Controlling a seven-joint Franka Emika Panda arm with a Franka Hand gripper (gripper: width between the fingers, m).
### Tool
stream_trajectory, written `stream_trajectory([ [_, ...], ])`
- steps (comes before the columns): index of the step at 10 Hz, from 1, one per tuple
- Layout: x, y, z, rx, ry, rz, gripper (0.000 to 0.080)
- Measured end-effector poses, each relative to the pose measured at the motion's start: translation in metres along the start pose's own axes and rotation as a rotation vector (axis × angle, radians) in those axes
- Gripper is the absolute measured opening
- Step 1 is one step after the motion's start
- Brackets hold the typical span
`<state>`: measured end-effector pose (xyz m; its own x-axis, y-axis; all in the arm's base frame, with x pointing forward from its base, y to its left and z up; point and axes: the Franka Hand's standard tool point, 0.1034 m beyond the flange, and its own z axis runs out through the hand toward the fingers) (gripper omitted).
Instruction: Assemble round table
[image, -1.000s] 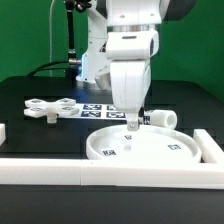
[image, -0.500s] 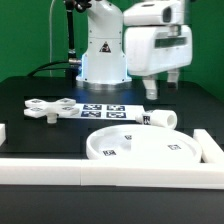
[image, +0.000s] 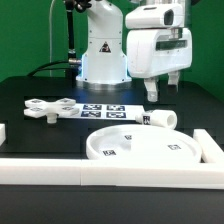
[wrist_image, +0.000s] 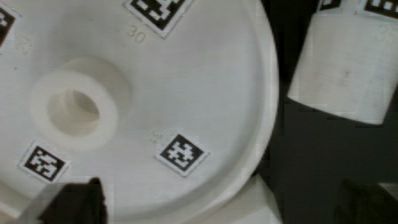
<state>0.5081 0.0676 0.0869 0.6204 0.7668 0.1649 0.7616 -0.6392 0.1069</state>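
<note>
- The gripper (image: 160, 93) is held well above the table (image: 40, 135), at the exterior view's right, on the white arm (image: 155, 45).
- The jaws are set wide apart, with nothing between them and nothing touched.
- In the wrist view the gripper (wrist_image: 222, 203) is seen only as two dark, blurred fingertips (wrist_image: 71, 200). One is over the disc's edge and the other over the black table.
- The disc (image: 140, 148) is laid flat on the table, rim up, near the front and right of centre in the exterior view.
- It is tucked into the corner made by the front rail (image: 100, 172) and the right rail (image: 208, 146). Contact with the rails cannot be confirmed.
- In the wrist view the disc (wrist_image: 160, 90) is shown from above. A raised hub with a centre hole (wrist_image: 75, 106) is visible, and square tags (wrist_image: 183, 153) are spread over the face.
- The leg (image: 161, 119) is laid on its side just behind the disc, toward the exterior view's right and roughly below the gripper.
- In the wrist view a dark gap is seen between the leg (wrist_image: 347, 65) and the disc, so the two are apart.
- The base (image: 47, 108) is stood on its stem at the exterior view's left, well apart from the disc and leg.
- The marker board (image: 105, 110) is seen flat on the table between the base and the leg, in front of the arm's pedestal.
</note>
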Motion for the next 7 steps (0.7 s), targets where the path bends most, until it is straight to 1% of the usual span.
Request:
stream_trajectory([
  [1,-0.007,-0.011,0.003,-0.013,0.018,0.084,0.0649],
  [2,-0.007,-0.020,0.006,-0.004,0.011,0.096,0.0649],
  [3,-0.006,-0.015,0.004,-0.007,0.012,0.077,0.0649],
  [4,-0.006,-0.015,0.004,-0.007,0.012,0.081,0.0649],
  [5,-0.005,-0.026,0.006,0.039,-0.050,0.115,0.0649],
  [6,0.002,-0.031,0.005,0.058,-0.080,0.133,0.0649],
  [7,0.006,-0.040,0.006,0.062,-0.122,0.193,0.0649],
])
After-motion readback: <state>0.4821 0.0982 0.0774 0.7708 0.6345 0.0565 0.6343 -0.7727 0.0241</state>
